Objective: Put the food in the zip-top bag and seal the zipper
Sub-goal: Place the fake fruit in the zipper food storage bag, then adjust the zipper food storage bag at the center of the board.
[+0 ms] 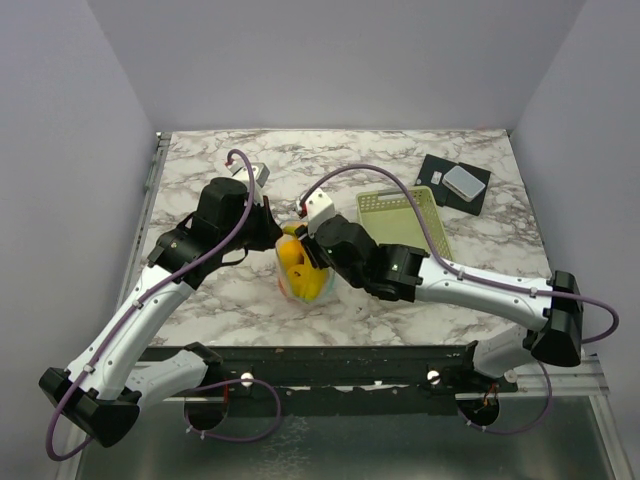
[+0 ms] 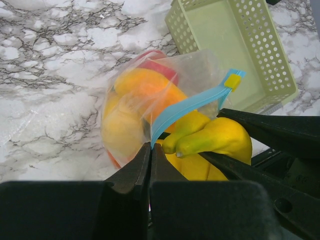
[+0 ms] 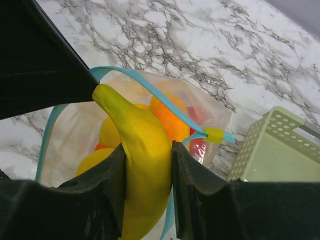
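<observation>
Jaws of right gripper (image 3: pixel 147 150) clamp a glossy yellow toy banana (image 3: pixel 135 125); left gripper (image 2: pixel 150 148) pinches the light blue zipper (image 2: pixel 190 106) of the clear plastic bag (image 3: pixel 70 125) beneath.

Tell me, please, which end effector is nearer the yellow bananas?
Right: the right end effector grips the bananas; the left end effector pinches the zipper beside them.

The zip-top bag (image 1: pixel 292 288) lies mid-counter (image 1: pixel 400 150), toy fruits (image 2: pixel 145 85) inside, a banana (image 3: pixel 135 125) at its mouth in the right claw (image 3: pixel 148 152), the left claw (image 2: pixel 150 149) gripping its left rim. The basket (image 1: pixel 390 225) stands just right of it.
</observation>
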